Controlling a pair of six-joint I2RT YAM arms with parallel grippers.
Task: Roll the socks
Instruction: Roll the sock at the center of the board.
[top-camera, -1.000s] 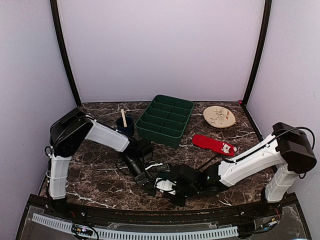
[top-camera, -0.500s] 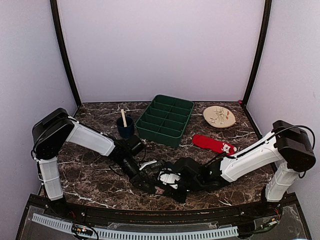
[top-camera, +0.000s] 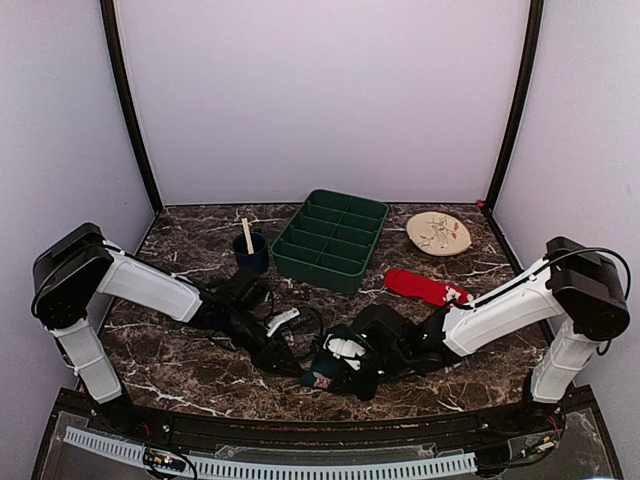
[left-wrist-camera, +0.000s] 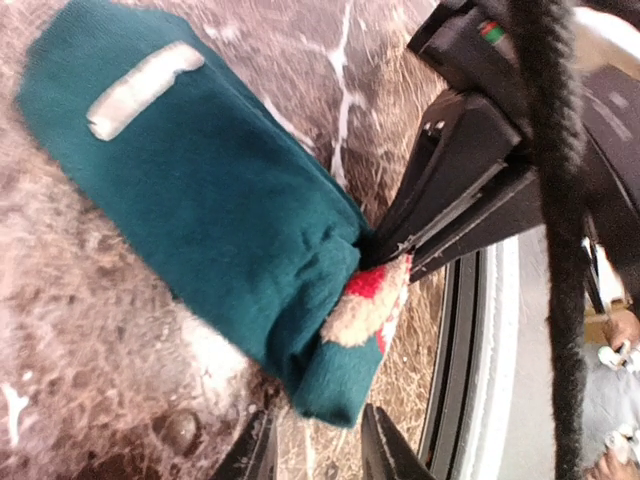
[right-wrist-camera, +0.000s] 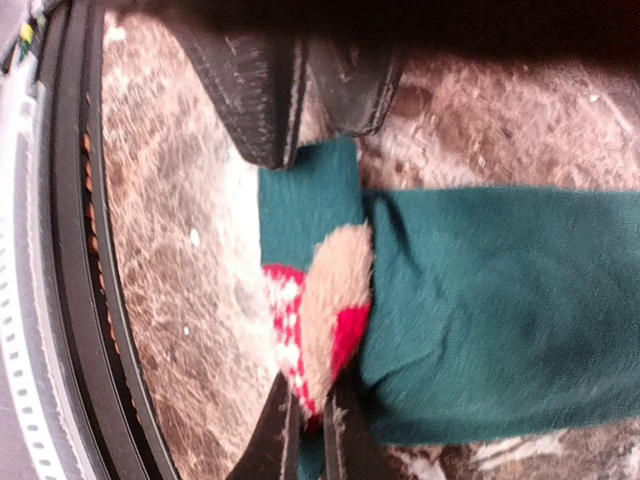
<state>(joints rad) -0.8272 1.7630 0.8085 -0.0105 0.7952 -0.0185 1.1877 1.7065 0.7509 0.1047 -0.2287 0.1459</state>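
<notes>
Both wrist views show the right gripper (right-wrist-camera: 312, 405) pinching the teal sock (right-wrist-camera: 480, 300), left gripper (left-wrist-camera: 318, 425) narrowly parted at its end; only overhead shows the red sock (top-camera: 425, 288).

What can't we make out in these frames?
Top view: teal sock mostly hidden beneath right arm.
Left wrist view: left claw cut off by bottom edge; its grip on the sock unclear.
Right wrist view: sock's far end cropped at right edge.
Top view: plate markings too small.
</notes>
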